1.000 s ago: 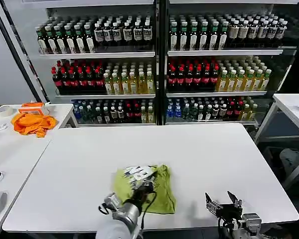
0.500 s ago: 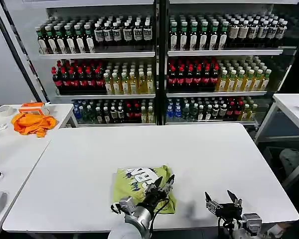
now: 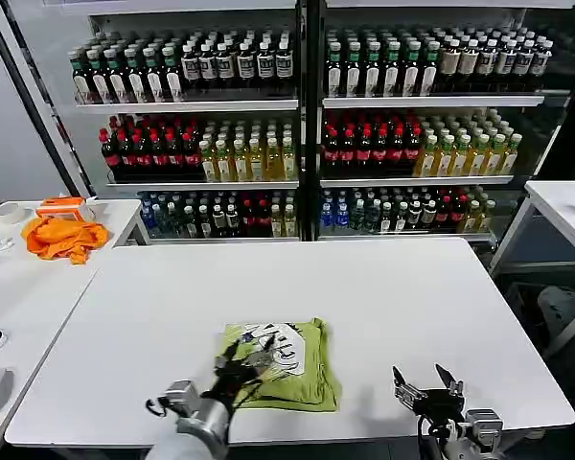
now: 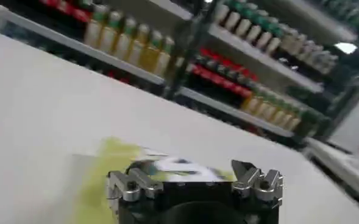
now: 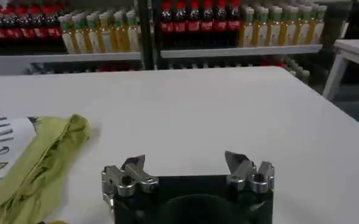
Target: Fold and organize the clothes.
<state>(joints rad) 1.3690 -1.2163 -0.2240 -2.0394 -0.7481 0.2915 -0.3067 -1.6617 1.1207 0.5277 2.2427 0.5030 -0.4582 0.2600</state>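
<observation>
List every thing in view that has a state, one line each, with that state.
Lime-green T-shirt: folded into a compact stack near the table's front edge, white print facing up.
Left claw: open, over the shirt's left part, holding nothing.
Right claw: open, empty, at the table's front edge, apart from the shirt.
Orange cloth: crumpled, unfolded, on the side table.
White table: bears the shirt.

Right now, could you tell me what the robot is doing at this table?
The robot is folding a lime-green T-shirt, which lies folded into a compact bundle near the front edge of the white table, white print facing up. The left gripper hovers open over the shirt's left part, holding nothing. The right gripper waits open above bare tabletop to the shirt's right. An orange cloth sits on a side table.
</observation>
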